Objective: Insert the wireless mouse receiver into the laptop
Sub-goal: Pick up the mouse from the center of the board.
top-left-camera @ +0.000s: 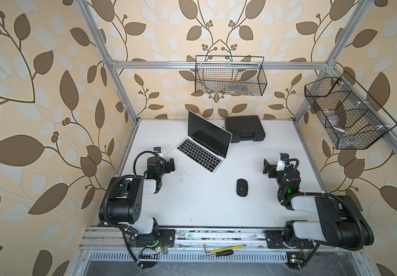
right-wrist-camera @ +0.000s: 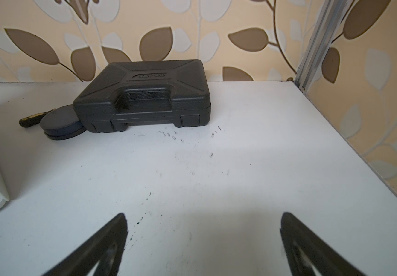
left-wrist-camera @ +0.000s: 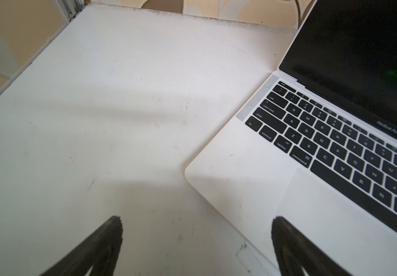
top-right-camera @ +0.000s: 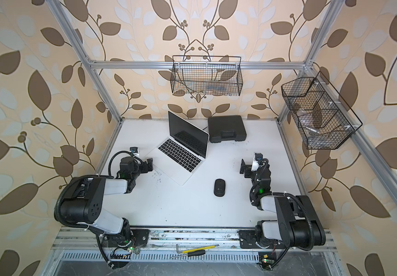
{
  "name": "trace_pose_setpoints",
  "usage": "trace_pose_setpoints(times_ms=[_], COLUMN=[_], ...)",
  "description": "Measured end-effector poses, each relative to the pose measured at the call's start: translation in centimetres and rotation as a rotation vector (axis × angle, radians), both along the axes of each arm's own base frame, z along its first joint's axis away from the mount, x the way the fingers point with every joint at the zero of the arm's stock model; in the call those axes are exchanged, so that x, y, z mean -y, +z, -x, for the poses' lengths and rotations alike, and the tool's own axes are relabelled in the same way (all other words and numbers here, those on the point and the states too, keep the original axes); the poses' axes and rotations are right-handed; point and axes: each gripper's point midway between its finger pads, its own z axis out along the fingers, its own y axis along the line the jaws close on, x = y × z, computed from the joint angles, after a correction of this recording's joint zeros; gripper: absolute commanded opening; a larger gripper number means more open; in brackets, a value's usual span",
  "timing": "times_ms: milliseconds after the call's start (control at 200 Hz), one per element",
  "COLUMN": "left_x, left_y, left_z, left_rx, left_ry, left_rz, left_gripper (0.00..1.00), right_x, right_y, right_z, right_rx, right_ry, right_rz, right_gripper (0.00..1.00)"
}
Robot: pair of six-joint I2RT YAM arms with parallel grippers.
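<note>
The laptop (top-left-camera: 200, 153) (top-right-camera: 180, 153) is seen open on the white table (top-left-camera: 192, 210), set at a slant: its long axis runs from the far-left side to the near-right side. The dark screen is raised at the far side and faces the L arm, w/ the trackpad edge turned toward that arm. The left gripper (top-left-camera: 171, 165) (top-right-camera: 149, 165) is held just beside the laptop's front L corner. In the wrist view (left-wrist-camera: 197, 218) its jaws are spread wide w/ nothing btwn them, one finger (left-wrist-camera: 288, 239) lying over the palm rest (left-wrist-camera: 240, 186). The right gripper (top-left-camera: 267, 168) (top-right-camera: 243, 167) is kept well to the R of the laptop, likewise spread wide and empty (right-wrist-camera: 204, 215), above bare table. A black mouse (top-left-camera: 241, 187) (top-right-camera: 219, 187) lies near the laptop's front R corner. A black case (top-left-camera: 245, 129) (right-wrist-camera: 149, 95) lies flat behind the laptop, w/ a dark round flat piece (right-wrist-camera: 60, 121) touching it and a black-yellow handle (right-wrist-camera: 28, 119) partly hidden behind that piece. The receiver cannot be made out in any view, so its place and heading cannot be told.
</note>
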Motion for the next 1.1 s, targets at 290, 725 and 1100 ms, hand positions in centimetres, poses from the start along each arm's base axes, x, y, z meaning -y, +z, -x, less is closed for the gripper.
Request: trace_pose_setpoints(times_ms=[290, 725, 1100], left_x=[0.0, 6.2, 24.0], left_y=[0.0, 11.5, 11.1], left_z=[0.0, 1.5, 10.3], left_rx=[0.0, 0.196, 0.045], left_ry=[0.0, -0.195, -0.763], left_rz=[0.0, 0.009, 0.001], left_gripper=[0.99, 0.99, 0.99], right_x=[0.1, -1.0, -15.6], right_y=[0.0, 15.8, 3.3], right_z=[0.0, 2.0, 7.8], right_rx=[0.0, 0.227, -0.552], right_ry=[-0.002, -0.026, 0.057], right_rz=[0.0, -0.158, -0.252], right_gripper=[1.0, 1.0, 1.0])
